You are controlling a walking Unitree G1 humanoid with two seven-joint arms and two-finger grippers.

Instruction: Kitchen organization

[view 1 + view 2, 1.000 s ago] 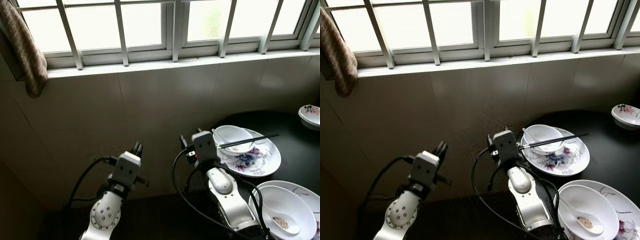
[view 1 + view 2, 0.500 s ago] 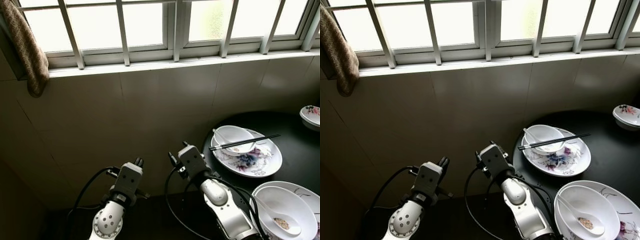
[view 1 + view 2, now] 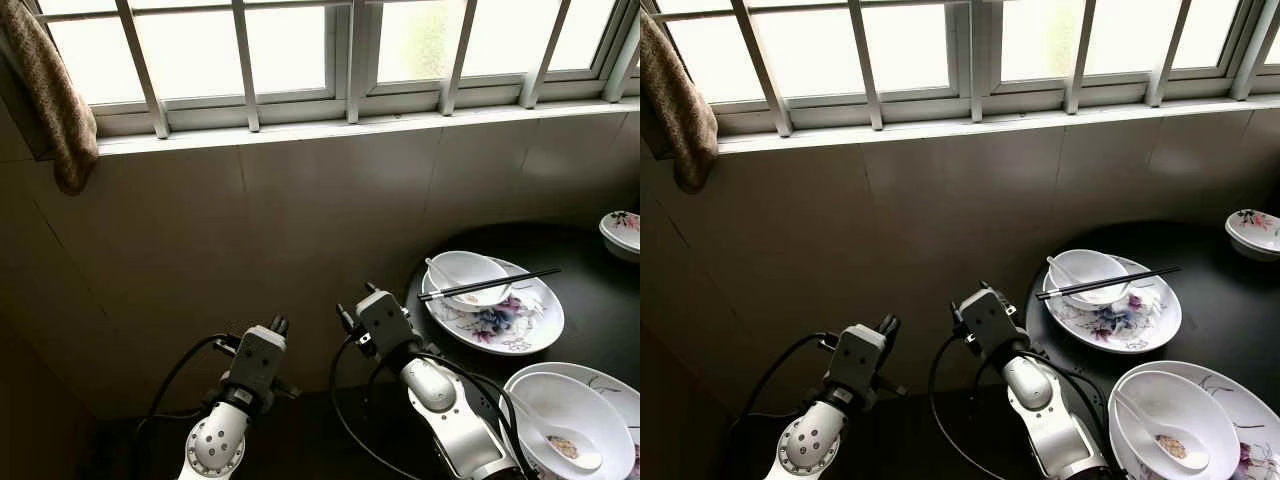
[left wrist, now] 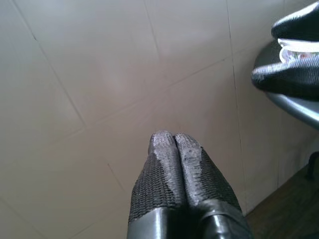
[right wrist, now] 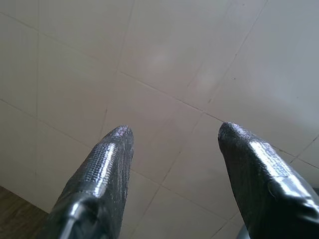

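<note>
Right tool [image 5: 172,137] is hovering spread beside the round black worktop [image 3: 590,300], left tool [image 4: 174,142] pressed together; black chopsticks [image 3: 490,284] appear light, slippery, best pinched mid-length.

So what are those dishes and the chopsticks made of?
The flowered plate and the bowl on it look like glazed ceramic or porcelain: white, glossy, with a painted pattern on the plate. The black chopsticks across the bowl could be lacquered wood or plastic; I can't tell which.

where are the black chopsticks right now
The black chopsticks lie across the white bowl on the floral plate, on the dark table to the robot's right, below the window.
</note>
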